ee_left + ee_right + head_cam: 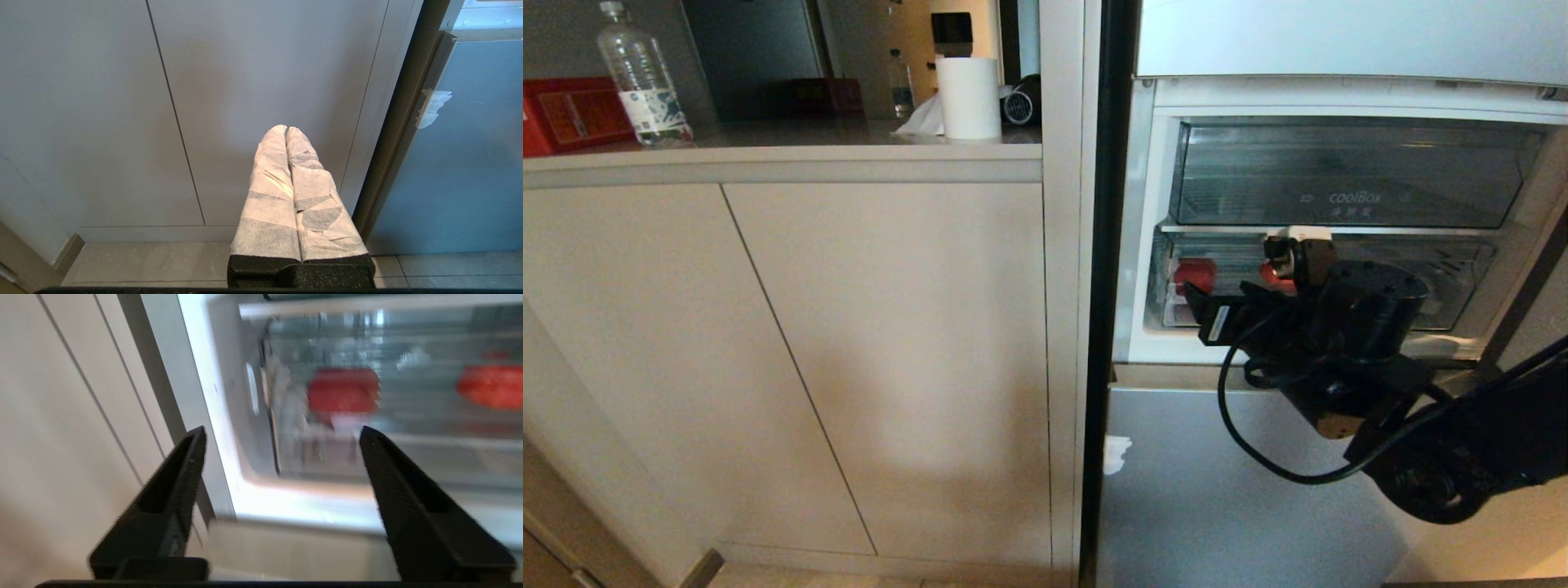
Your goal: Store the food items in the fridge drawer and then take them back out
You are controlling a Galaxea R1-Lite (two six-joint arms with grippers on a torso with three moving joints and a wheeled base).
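Where beige cabinets (849, 343) stand, fridge (1258, 490) adjoins

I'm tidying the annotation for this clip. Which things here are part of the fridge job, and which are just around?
Part of the job:
- lower clear drawer
- red packet inside it
- second red item inside it
- right gripper, open, empty

Just around:
- upper coolBox drawer
- water bottle
- paper roll
- red box
- left gripper, shut, parked by the cabinet

Dim, warm indoor light; the fridge interior (1339, 171) glows, and the right wrist view is motion-blurred.
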